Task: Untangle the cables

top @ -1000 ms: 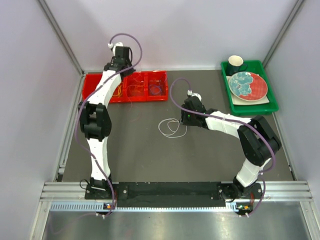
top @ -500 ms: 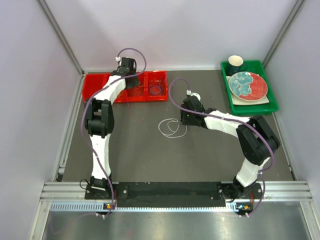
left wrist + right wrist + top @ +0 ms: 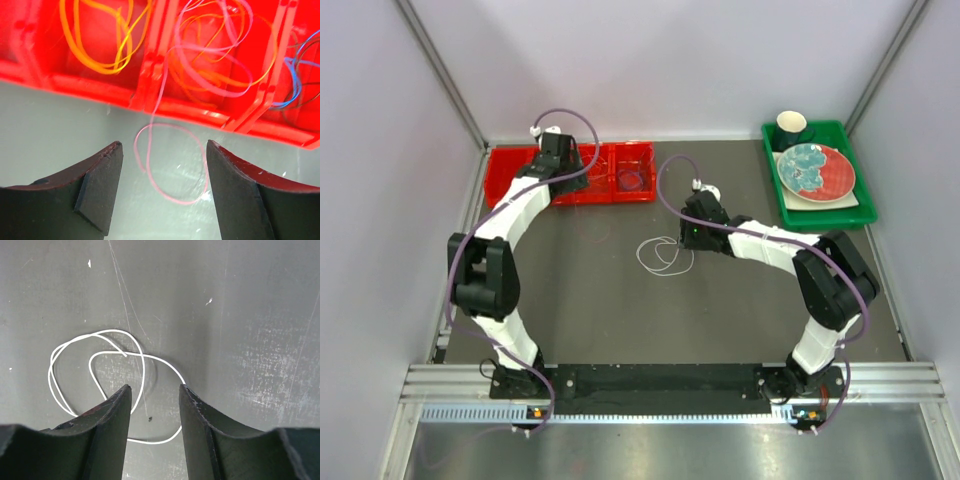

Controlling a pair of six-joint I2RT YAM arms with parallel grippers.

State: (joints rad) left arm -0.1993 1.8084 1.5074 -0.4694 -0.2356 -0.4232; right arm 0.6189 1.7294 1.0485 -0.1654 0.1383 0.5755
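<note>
The left arm has swung its elbow out left. Over the red tray, upper left, the left gripper has just spread empty. The pink cable trails over the rim, likely needing tidying. At centre, the right gripper hangs part-open over the white cable.

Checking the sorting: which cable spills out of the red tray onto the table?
The pale pink cable: it runs over the red tray's wall and loops on the table below the left gripper. The orange ones lie inside.
</note>
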